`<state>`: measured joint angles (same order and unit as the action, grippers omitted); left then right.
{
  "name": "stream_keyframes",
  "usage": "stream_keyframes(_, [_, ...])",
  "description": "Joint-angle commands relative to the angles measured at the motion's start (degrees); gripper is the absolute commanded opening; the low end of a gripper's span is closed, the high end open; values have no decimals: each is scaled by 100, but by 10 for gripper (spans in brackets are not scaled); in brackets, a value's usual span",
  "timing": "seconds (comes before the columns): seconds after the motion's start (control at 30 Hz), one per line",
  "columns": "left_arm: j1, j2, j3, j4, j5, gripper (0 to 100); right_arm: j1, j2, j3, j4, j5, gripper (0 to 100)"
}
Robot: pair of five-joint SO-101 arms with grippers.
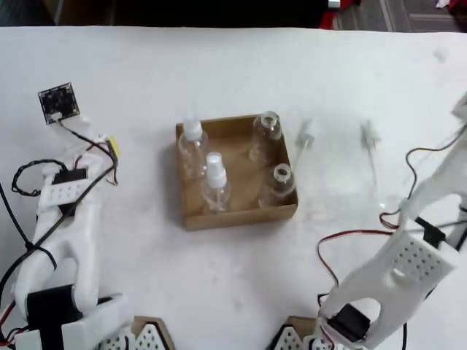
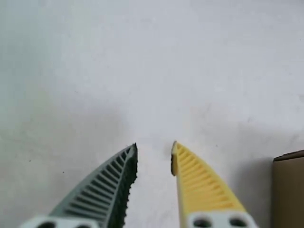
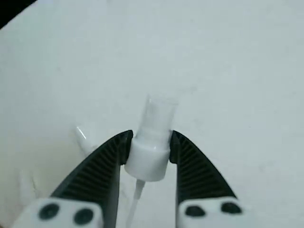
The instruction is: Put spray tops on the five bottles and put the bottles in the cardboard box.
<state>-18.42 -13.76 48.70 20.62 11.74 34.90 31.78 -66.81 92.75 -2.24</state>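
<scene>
white table (image 1: 219,73) under both arms, dark strip of room along the far edge. cardboard box (image 1: 235,215) sits mid-table, open side up. four clear bottles stand upright inside it: two capped bottles on the side toward the left arm (image 1: 66,219), one at the back (image 1: 193,149) and one nearer the front (image 1: 216,186), each with a white spray top on. two uncapped bottles on the other side, back (image 1: 267,135) and front (image 1: 279,186), necks bare. two loose spray tops lie flat on the table just beyond that side of the box, one near the box wall (image 1: 305,135), the other farther out (image 1: 370,138), well apart from each other.

left gripper (image 2: 154,154) hangs over bare table, fingers apart, nothing between them, one finger yellow (image 2: 199,185), one grey. a corner of the box shows beside the yellow finger, not touching.

right gripper (image 3: 150,136) is clamped on a held spray top (image 3: 148,159), black fingers pressing its white collar from both sides, clear cap pointing away from the wrist, thin dip tube trailing back between the fingers, table close behind it. right arm (image 1: 408,270) is at the box's uncapped side, apart from it.
</scene>
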Motion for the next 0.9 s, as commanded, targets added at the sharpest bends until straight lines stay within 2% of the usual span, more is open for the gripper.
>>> stream_keyframes(0.0, [75, -13, -308, -132, -53, 117, 286, -673, -440, 22, -53, 17])
stream_keyframes(0.17, [75, -13, -308, -132, -53, 117, 207, -822, -527, 154, -62, 17])
stream_keyframes(0.4, [75, -13, -316, -132, -53, 117, -1086, 295, 70, 330, -176, 17])
stream_keyframes(0.6, [75, -13, -325, -132, -53, 117, -1798, 1631, 105, 136, -1547, 16])
stream_keyframes(0.73, [75, -13, -334, -132, -53, 117, -2193, 2062, 105, 119, -1565, 16])
stream_keyframes(0.87, [75, -13, -343, -132, -53, 117, -2273, 2123, 105, 136, -1363, 28])
